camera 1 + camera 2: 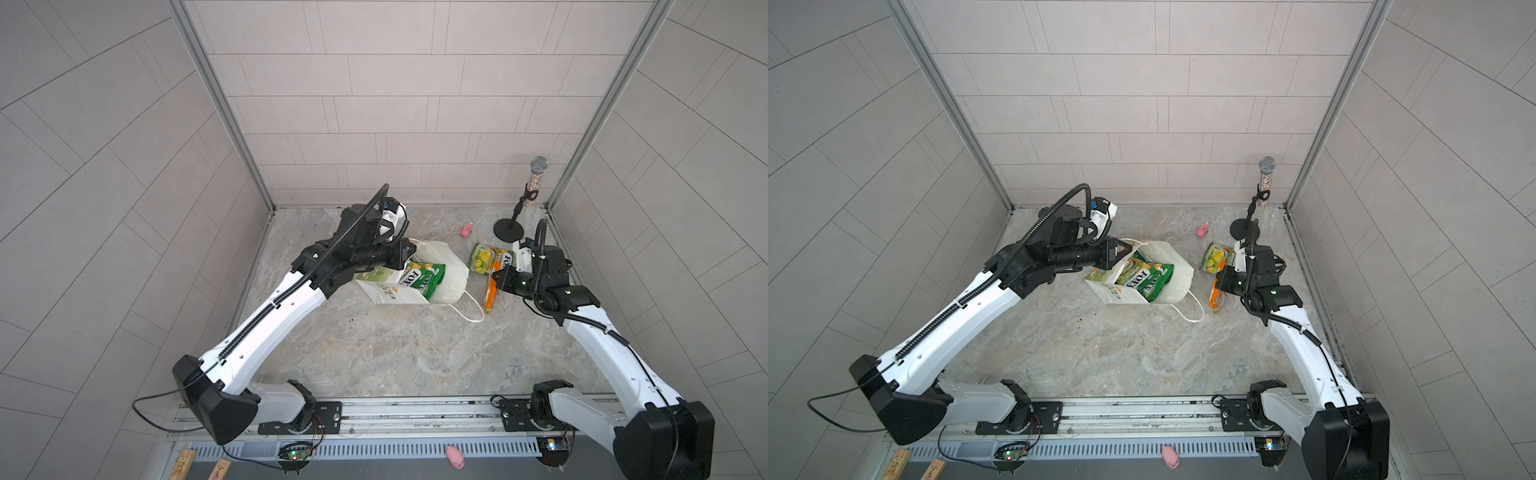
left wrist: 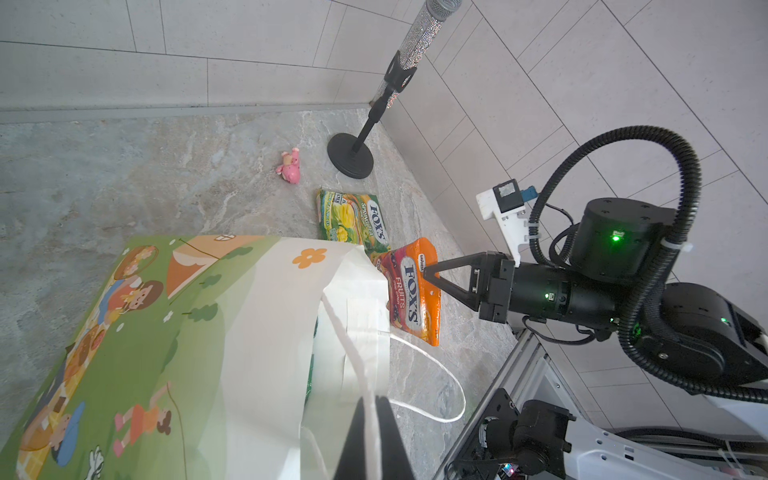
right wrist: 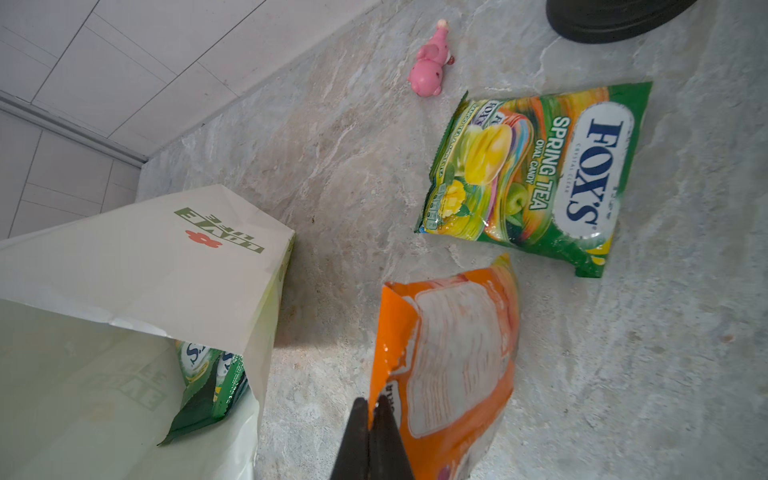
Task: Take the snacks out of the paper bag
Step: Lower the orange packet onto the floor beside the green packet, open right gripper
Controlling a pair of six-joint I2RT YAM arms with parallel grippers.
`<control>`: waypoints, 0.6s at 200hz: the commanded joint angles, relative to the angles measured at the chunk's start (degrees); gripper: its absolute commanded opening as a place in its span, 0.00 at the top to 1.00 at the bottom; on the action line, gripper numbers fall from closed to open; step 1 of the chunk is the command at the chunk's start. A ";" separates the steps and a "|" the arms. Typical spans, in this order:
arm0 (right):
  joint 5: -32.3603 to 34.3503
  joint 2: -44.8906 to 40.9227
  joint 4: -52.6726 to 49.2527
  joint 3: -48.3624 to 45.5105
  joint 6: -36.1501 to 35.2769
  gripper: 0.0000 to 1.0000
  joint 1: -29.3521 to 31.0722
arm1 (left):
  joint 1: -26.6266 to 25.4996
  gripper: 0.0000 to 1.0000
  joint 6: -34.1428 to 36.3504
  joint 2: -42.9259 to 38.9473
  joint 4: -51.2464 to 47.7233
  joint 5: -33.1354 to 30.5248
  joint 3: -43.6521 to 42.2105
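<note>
The left gripper (image 2: 374, 409) is clamped on the paper bag (image 2: 266, 332) at its mouth; the right gripper (image 3: 369, 415) pinches the orange FOX'S packet (image 3: 457, 353) by its edge.

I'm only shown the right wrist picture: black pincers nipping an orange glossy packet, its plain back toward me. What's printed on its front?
Observer: The left wrist view shows the orange glossy packet reading FOX'S FRUITS, with the right gripper shut on its edge.
Operator: Is anything holding the white paper bag?
Observer: Yes, the left gripper is shut on the white paper bag, by one white cord handle.
Operator: And the black disc at the edge of my picture?
Observer: It is the round base of a black stand holding a glittery microphone upright.
</note>
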 commanded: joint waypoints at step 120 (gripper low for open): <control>-6.30 5.36 0.51 -2.71 -6.53 1.00 -6.65 | -0.29 1.00 0.67 -1.69 -0.44 -0.25 -0.09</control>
